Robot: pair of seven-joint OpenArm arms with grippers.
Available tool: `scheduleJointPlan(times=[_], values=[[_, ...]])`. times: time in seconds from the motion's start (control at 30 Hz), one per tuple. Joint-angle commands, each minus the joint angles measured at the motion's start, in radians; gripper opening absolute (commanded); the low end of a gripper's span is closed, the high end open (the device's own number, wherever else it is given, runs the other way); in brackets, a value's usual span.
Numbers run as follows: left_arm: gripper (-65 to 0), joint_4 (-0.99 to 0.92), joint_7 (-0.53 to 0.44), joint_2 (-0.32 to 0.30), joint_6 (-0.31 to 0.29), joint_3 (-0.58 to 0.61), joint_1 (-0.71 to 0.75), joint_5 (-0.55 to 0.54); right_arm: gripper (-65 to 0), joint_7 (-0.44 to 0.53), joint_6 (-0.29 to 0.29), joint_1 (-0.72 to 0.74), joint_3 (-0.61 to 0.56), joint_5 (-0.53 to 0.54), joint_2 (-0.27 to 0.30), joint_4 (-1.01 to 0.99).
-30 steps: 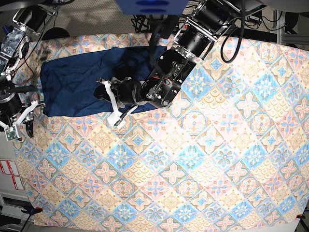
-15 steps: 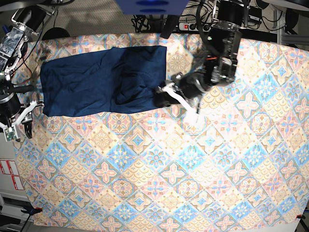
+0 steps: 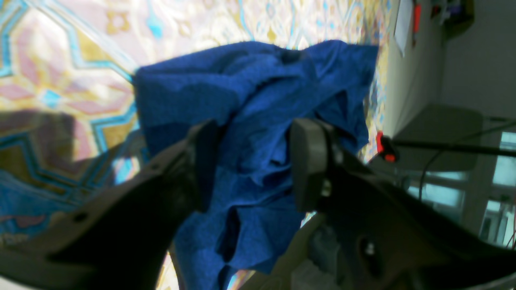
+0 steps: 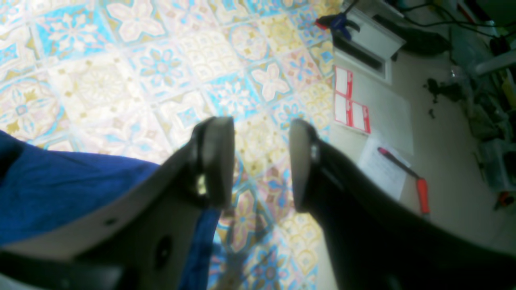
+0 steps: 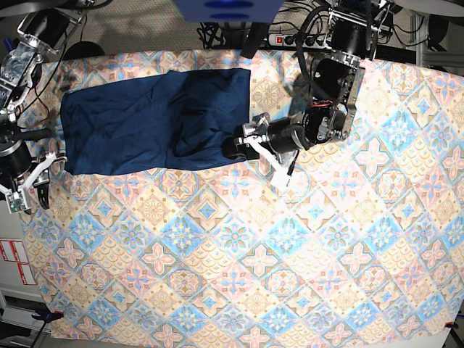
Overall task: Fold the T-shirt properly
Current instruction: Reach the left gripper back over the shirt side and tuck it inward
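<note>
The dark navy T-shirt (image 5: pixel 145 119) lies as a broad folded rectangle on the far left part of the tablecloth (image 5: pixel 290 254). My left gripper (image 5: pixel 243 143) sits low at the shirt's lower right corner. In the left wrist view its jaws stand open (image 3: pixel 252 157), and a rumpled bunch of the blue T-shirt (image 3: pixel 258 100) lies loose between and beyond them. My right gripper (image 5: pixel 35 187) hovers at the shirt's left edge, near the table's left side. Seen from its wrist, the right gripper (image 4: pixel 260 161) is open over bare cloth with nothing in it, and the T-shirt (image 4: pixel 60 189) shows at the lower left.
The pastel patterned tablecloth covers the whole table. Cables and a power strip (image 5: pixel 286 36) lie behind the far edge. Off the table's left edge are papers with red labels (image 4: pixel 350 100) and a red-handled tool (image 4: pixel 421 193) on a lower surface.
The left arm swept right from over the shirt's middle to its right edge, and its jaws opened off the fabric. The right arm stayed where it was.
</note>
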Motion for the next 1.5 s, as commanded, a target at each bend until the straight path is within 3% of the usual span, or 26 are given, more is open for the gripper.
scheduleJointPlan(times=[0.0,0.43,0.67,0.87,1.07,1.47], values=[[-34.1,-0.001,0.005,0.001,-0.01,0.014,-0.029,-0.015,-43.2,0.022,-0.005,0.01,0.008,0.011,0.018,0.019],[-34.9,-0.147,0.059,0.003,-0.016,0.101,-0.13,-0.073,-43.2,0.022,-0.005,0.01,0.004,0.011,0.018,0.019],[-47.8,-0.25,0.074,0.003,-0.016,0.181,-0.222,-0.144,-43.2,0.022,-0.005,0.01,0.004,0.011,0.018,0.019],[-49.7,-0.39,0.109,0.032,-0.016,0.23,-0.296,-0.15,-43.2,0.022,-0.005,0.01,0.008,0.011,0.018,0.019],[-56.8,-0.39,0.123,0.077,-0.148,0.249,-0.354,-0.15,-43.2,0.022,-0.005,0.01,0.007,0.011,0.018,0.019],[-57.0,-0.393,0.114,0.23,-0.2,0.258,-0.383,-0.11,-43.2,0.022,-0.005,0.01,0.01,0.011,0.018,0.019]])
